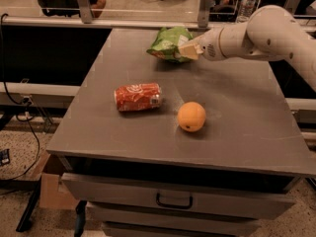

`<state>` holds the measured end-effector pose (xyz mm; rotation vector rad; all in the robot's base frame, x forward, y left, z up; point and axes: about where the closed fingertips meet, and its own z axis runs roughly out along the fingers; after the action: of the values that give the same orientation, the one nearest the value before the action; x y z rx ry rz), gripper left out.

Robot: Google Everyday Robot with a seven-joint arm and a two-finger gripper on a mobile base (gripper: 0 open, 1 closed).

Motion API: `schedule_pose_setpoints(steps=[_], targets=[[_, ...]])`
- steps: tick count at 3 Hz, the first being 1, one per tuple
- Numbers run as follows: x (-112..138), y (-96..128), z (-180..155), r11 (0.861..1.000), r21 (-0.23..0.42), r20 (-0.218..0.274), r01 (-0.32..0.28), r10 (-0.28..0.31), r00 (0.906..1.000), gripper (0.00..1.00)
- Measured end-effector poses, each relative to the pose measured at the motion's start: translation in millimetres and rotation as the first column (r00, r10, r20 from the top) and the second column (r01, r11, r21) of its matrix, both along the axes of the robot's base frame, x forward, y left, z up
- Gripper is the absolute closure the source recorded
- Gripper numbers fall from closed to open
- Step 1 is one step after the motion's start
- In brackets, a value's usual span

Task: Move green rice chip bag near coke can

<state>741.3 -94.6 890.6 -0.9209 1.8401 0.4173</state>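
Note:
The green rice chip bag (167, 42) is a light green crinkly pouch at the far middle of the grey table (237, 127). My gripper (188, 51) reaches in from the right and is shut on the bag's right edge, its beige fingers (183, 52) pressed against the pouch. The coke can (138, 97) lies on its side nearer the front and to the left of the bag, well apart from it.
A round orange fruit (191, 116) sits to the right of the can. My white arm (266, 31) spans the far right of the table. A drawer with a handle (174, 200) is below the front edge. Cables hang at the left.

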Motion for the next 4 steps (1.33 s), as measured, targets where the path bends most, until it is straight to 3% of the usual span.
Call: schedule_pose_setpoints(steps=[1,2,3,4], targets=[[-39,-2,3,0.996,-0.023,-0.078,-0.082,0.080,0.9937,1.00],[-94,5,-2,0.972,-0.055,-0.191,-0.227,0.213,0.9581,1.00],[-131,7,-5,0.950,-0.067,-0.259,-0.304,0.278,0.9251,0.96],[-143,8,-7,0.946,-0.074,-0.277,-0.314,0.283,0.9181,0.74]])
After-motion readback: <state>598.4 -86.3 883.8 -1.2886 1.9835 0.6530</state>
